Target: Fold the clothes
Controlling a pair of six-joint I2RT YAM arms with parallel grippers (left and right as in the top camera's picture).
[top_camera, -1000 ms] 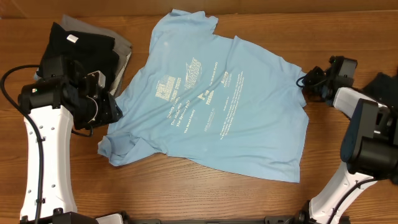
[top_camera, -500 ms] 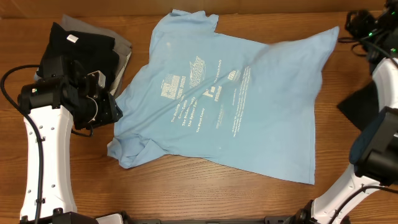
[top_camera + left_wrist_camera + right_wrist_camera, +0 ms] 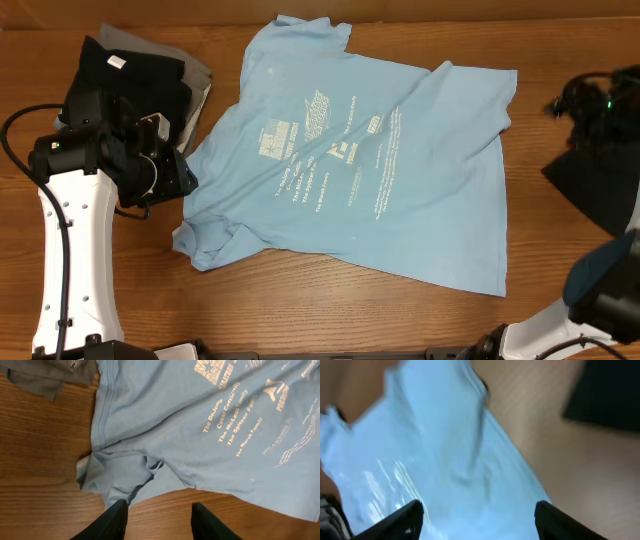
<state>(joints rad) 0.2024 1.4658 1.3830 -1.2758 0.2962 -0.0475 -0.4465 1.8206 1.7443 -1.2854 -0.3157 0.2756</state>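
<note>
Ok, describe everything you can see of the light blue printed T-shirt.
The light blue short-sleeved T-shirt, soft cotton by its look, bears pale printed logos and text. It lies spread but wrinkled on the wooden table, one sleeve bunched at its lower left. A pile of black and grey clothes lies beside its left edge.

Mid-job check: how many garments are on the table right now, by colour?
Light blue printed T-shirt, spread out: 1
Black folded garment, top left: 1
Grey garment under it: 1
Dark garment, right edge: 1
Total: 4
</note>
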